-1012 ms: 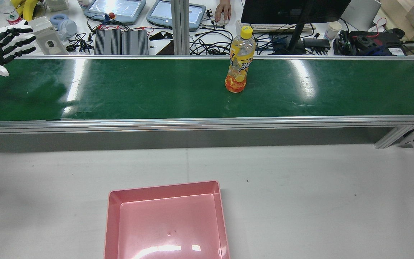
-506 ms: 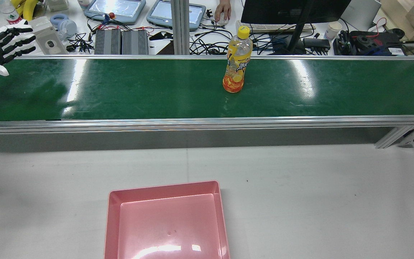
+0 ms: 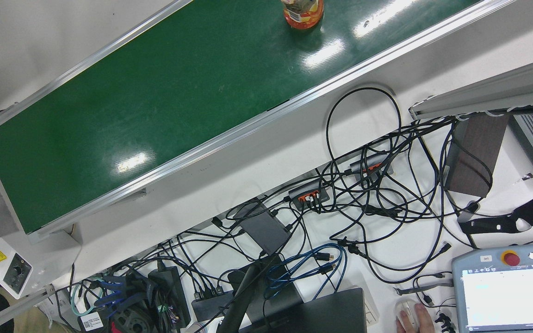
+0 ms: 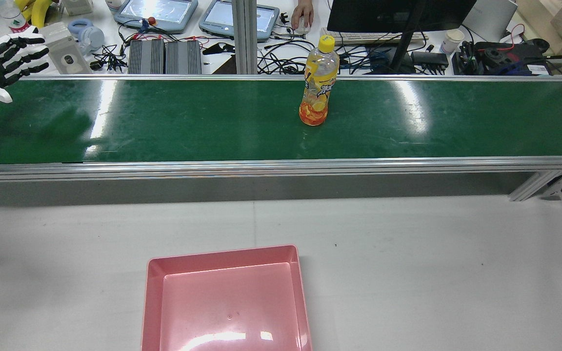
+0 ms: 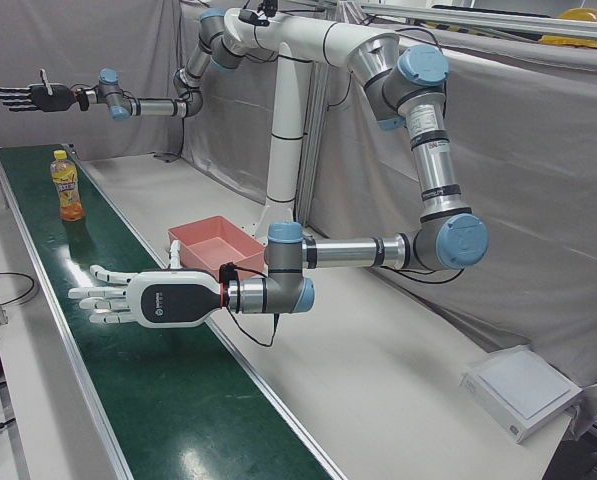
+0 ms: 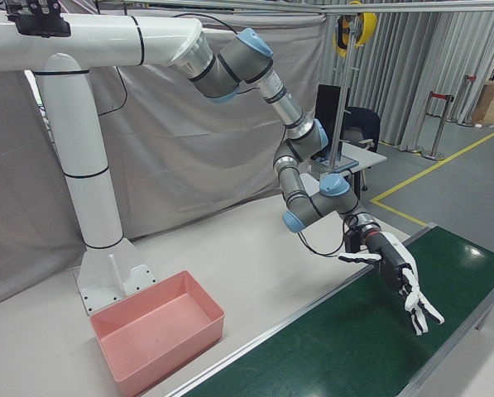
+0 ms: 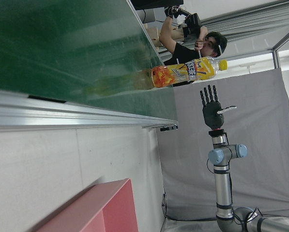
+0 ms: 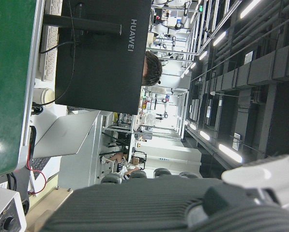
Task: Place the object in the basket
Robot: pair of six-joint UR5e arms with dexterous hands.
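An orange drink bottle (image 4: pixel 316 90) with a yellow cap stands upright on the green conveyor belt (image 4: pixel 188 122), right of its middle. It also shows in the left-front view as the bottle (image 5: pixel 67 187), and in the left hand view as the bottle (image 7: pixel 183 73). The pink basket (image 4: pixel 220 253) sits empty on the white table, nearer the robot than the belt. My left hand (image 4: pixel 3 58) hovers open over the belt's left end, far from the bottle. My right hand (image 5: pixel 28 97) is open above the belt beyond the bottle, holding nothing, and shows closer as the right hand (image 6: pixel 400 281).
Behind the belt a desk holds teach pendants (image 4: pixel 156 12), a monitor (image 4: pixel 398 14), cables and a keyboard. A person's hand (image 4: pixel 303 12) rests on a mouse there. A grey curtain (image 5: pixel 518 150) encloses the station. A white pedestal (image 6: pixel 89 207) stands behind the basket.
The bottle has travelled a little to the left along the belt, toward my left hand. Both hands and the basket have stayed where they were.
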